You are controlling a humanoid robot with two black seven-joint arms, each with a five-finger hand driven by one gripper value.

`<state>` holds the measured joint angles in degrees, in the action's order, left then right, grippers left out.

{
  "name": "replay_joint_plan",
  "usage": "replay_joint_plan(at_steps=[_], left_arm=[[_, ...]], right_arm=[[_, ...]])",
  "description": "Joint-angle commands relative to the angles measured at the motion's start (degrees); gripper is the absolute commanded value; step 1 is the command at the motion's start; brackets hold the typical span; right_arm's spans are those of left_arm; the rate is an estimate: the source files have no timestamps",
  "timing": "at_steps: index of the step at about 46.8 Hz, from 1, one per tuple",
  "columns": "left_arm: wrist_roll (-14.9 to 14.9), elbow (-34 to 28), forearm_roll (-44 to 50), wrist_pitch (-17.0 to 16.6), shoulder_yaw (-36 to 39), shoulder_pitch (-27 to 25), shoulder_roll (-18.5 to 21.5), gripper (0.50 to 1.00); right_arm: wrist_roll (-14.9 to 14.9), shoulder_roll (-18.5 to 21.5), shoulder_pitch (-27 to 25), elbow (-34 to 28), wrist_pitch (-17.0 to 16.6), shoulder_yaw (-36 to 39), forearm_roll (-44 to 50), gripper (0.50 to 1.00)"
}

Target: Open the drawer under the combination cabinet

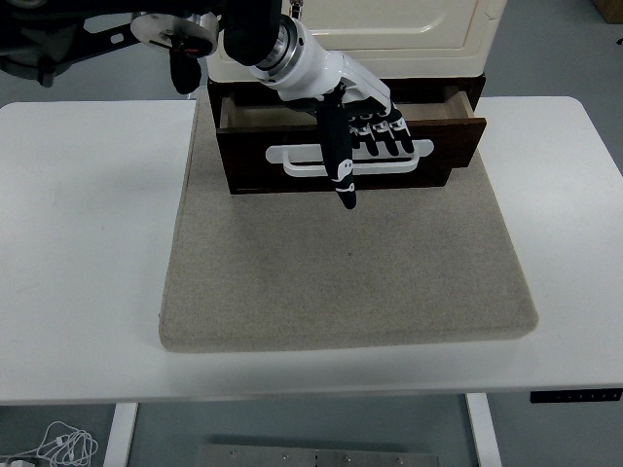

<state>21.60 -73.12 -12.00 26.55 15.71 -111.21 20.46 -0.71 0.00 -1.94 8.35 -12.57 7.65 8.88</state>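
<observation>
The dark wooden drawer point(248, 170) under the cream cabinet point(409, 29) stands pulled out a short way, its inside showing as a pale strip. Across its front runs a white loop handle point(292, 159). My left hand point(365, 146) reaches in from the top left and hovers over the middle of that handle. Its four fingers point(387, 134) lie stretched over the handle's upper bar rather than hooked in the slot, and the thumb point(343, 180) points straight down past the drawer front. The hand is open and grips nothing. Part of the handle is hidden behind it.
Cabinet and drawer sit on a beige mat point(341, 272) in the middle of the white table point(88, 243). Cables lie on the floor at the bottom left.
</observation>
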Motion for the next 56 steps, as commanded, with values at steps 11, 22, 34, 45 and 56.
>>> replay_joint_plan(at_steps=[11,22,34,45,56], left_arm=[[0.1,0.0,-0.2,-0.8,0.6,0.9,0.0,1.000],[0.1,0.3,-0.3,-0.8,1.2,1.2,0.0,1.000],[0.1,0.2,-0.3,-0.8,1.2,1.7,-0.1,1.000],[0.0,-0.4,-0.3,-0.6,1.1,1.7,-0.1,1.000],[0.0,-0.4,-0.1,0.0,0.8,1.7,0.0,1.000]], right_arm=[[0.0,0.0,0.0,0.0,0.0,0.0,0.0,0.926],[0.0,0.0,0.0,0.0,0.0,0.0,0.0,0.926],[0.0,0.0,0.0,0.0,0.0,0.0,0.0,0.926],[0.0,0.0,0.0,0.0,0.0,0.0,0.0,0.926],[0.0,0.0,0.0,0.0,0.0,0.0,0.0,0.926]])
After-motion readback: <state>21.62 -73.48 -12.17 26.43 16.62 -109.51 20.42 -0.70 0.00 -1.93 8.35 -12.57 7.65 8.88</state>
